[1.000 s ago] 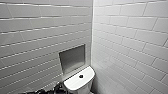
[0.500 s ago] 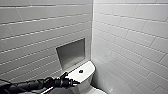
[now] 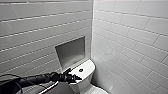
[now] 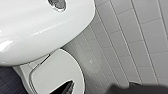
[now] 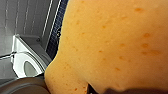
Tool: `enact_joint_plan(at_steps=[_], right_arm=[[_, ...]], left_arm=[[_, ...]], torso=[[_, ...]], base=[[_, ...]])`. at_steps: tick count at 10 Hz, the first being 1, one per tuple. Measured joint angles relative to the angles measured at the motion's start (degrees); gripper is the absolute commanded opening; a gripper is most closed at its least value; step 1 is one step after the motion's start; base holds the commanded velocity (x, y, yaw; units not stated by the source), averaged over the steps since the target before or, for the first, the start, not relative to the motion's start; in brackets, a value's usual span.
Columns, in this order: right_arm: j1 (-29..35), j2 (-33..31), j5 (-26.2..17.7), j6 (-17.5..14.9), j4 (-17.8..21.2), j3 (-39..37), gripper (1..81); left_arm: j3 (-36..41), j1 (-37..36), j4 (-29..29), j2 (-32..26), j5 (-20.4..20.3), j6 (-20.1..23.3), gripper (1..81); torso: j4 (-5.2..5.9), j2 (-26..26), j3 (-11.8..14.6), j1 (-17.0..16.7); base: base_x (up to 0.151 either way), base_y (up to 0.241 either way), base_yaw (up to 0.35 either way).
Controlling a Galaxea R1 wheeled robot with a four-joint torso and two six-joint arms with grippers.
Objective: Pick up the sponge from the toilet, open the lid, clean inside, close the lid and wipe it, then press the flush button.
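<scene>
Orange sponge (image 5: 112, 45) apparently in right jaws

Your left arm (image 3: 37, 79) reaches in low from the left side. It stretches out long and almost flat, toward the right. It is black from end to end, and a loose black cable (image 3: 10, 81) loops beside its near end. The left pincer (image 3: 73, 78) sits at the tip of the arm and points forward and to the right. You cannot tell how wide that pincer stands. Your right pincer (image 5: 110, 90) grips the sponge (image 5: 112, 42). The sponge sits pressed right up close to the right wrist. A dark bit of that pincer peeks out at the sponge's edge.
</scene>
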Motion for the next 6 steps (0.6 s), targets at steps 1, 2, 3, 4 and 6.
enact_joint_plan(at_steps=[1, 2, 3, 4, 6], right_arm=[[0.00, 0.00, 0.02, 0.11, 0.04, 0.00, 1.0], [0.13, 0.00, 0.22, 0.18, 0.11, 0.00, 1.0], [0.41, 0.00, 0.28, 0.18, 0.15, 0.00, 1.0], [0.63, 0.01, 0.39, 0.20, 0.20, 0.00, 1.0], [0.77, 0.00, 0.34, 0.20, 0.30, 0.00, 1.0]], left_arm=[[-1.50, -0.79, -0.02, 0.61, 0.22, -0.88, 81.1], [-2.86, -1.71, -0.02, 1.16, 0.46, -1.13, 81.1], [-4.11, -2.80, -0.05, 1.99, 0.57, -1.95, 81.1], [-5.29, -3.57, -0.05, 2.88, 0.63, -2.10, 81.1], [-8.00, -5.17, -0.24, 4.39, 0.85, -2.29, 81.1]], torso=[[0.00, 0.00, -1.00, 0.00], [0.00, 0.02, -2.07, 0.02], [0.00, 0.05, -3.15, 0.02], [0.00, 0.07, -3.93, 0.05], [0.00, 0.09, -4.33, 0.07]], base=[[0.000, 0.000, 0.000], [0.000, 0.000, 0.000], [0.000, 0.000, 0.000], [0.000, 0.000, 0.000], [0.000, 0.000, 0.000]])
